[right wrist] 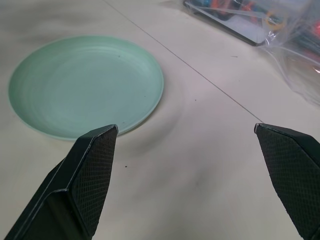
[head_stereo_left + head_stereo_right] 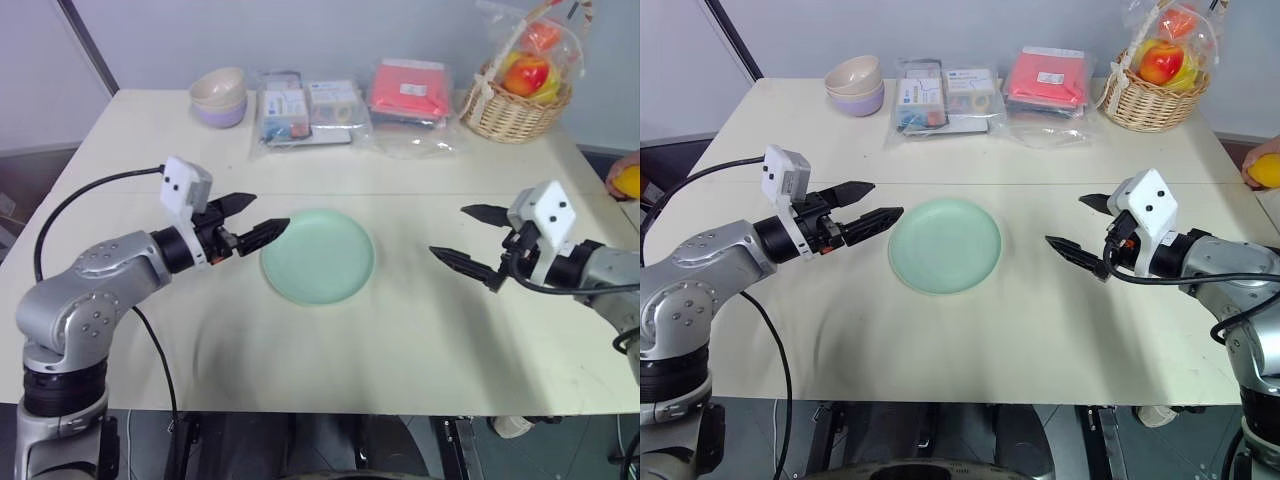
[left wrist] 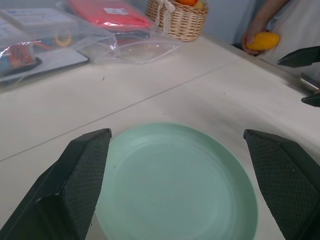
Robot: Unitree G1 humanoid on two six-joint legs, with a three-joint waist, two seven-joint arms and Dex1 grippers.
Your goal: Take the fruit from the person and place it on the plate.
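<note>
A pale mint-green plate (image 2: 318,256) lies bare in the middle of the table. My left gripper (image 2: 252,218) hovers open just beyond the plate's left rim, its fingertips pointing at it. To the right of the plate my right gripper (image 2: 470,238) is open as well, with nothing between its fingers. The yellow fruit (image 2: 628,181) shows at the far right edge, past the table's right side, held in the person's hand (image 3: 251,34). The fruit (image 3: 263,41) and the right gripper's black fingertips (image 3: 299,56) also appear in the left wrist view.
Along the table's far edge stand stacked beige and lavender bowls (image 2: 219,97), clear plastic bags of small items (image 2: 308,112), a red packet in plastic (image 2: 410,90) and a wicker basket (image 2: 515,100) with red-and-yellow fruits. A black cable (image 2: 70,205) loops off my left arm.
</note>
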